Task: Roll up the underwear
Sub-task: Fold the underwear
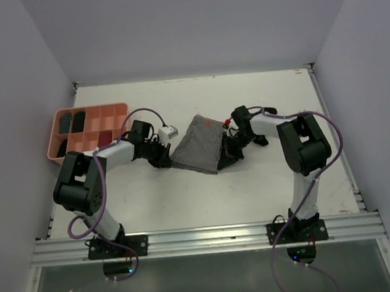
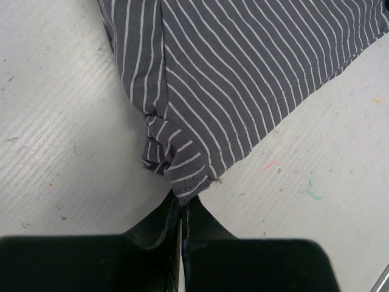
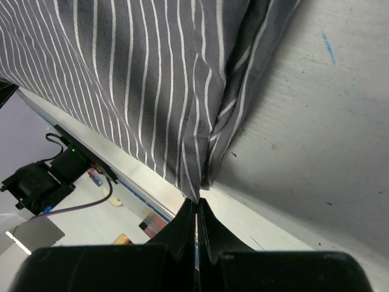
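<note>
The left end effector (image 2: 182, 210) and right end effector (image 3: 197, 204) each pinched a corner of the striped underwear (image 1: 197, 152) stretched between them, seemingly partly off the surface (image 1: 253, 189); even tension was needed for a tidy roll.

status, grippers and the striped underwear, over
Left gripper shut on one corner of the striped underwear. Right gripper shut on its opposite side. Pink tray off to the left, apart from the cloth.

Left fingers (image 2: 152, 236) hide underwear (image 2: 243, 79) corner; tray (image 1: 104, 118) contents perhaps cloth
</note>
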`<state>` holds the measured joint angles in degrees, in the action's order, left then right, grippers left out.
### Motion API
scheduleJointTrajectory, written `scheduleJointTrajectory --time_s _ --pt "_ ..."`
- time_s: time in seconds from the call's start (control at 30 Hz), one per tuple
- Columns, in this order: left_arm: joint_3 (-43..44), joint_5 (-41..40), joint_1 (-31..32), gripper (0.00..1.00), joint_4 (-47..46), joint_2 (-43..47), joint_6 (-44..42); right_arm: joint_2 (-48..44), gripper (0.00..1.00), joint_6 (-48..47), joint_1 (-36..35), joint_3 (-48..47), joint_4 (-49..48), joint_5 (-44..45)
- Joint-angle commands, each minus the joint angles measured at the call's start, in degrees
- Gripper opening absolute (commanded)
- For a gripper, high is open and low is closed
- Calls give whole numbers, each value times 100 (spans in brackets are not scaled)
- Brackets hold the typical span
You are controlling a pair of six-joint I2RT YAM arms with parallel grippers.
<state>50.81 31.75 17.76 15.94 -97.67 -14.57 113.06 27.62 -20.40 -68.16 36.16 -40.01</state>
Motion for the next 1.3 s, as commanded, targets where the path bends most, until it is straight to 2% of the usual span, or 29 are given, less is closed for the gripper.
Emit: scheduleJointTrajectory --time_s 0.0,0.87,0.9,0.93,0.97,1.07,1.27 --pt "52 -257 -44 0 269 -191 -152 -337 0 -169 -16 -4 224 -51" --pt "43 -178 -53 0 462 -77 -424 67 0 -301 -51 5 172 327" --pt "78 -99 -53 10 506 -51 -424 111 0 -301 -60 -48 163 292" --pt "105 -12 -53 15 541 45 -459 146 0 -301 -104 -74 172 248" --pt "122 181 -53 26 611 116 -503 164 0 -301 -122 -101 172 231" --pt "131 297 -53 42 743 590 -564 261 0 -257 -183 -162 137 134" --pt "324 -81 -132 43 1419 1478 -846 296 0 -195 -210 -136 93 116"
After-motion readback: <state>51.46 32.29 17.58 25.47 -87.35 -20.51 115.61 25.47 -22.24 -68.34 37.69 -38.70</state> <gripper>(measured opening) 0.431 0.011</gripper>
